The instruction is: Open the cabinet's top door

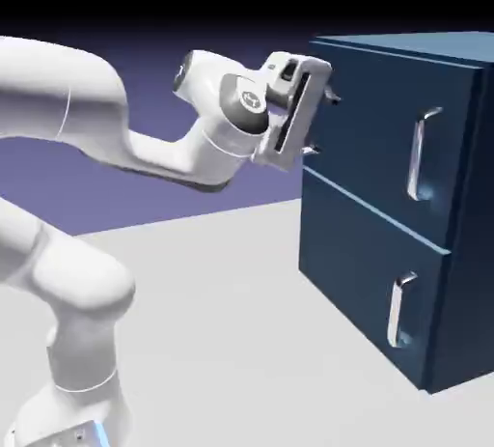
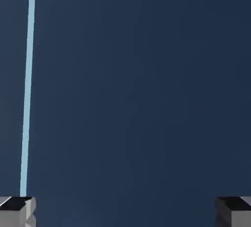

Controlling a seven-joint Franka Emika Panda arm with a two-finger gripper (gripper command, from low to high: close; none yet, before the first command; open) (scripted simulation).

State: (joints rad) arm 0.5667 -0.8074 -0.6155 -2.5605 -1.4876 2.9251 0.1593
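gripper [image 1: 322,124] fingers spread wide, nothing between | tips close to cabinet [image 1: 453,59] top door [image 1: 371,141] | handle [image 1: 422,153] well beyond fingers | door shut

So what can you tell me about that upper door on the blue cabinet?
The top door is a flat, dark navy panel, one of two on the cabinet front, looking like painted metal. A vertical silver bar handle sits toward its right side. It appears shut, flush with the front. The open gripper faces its left edge, with contact not discernible.
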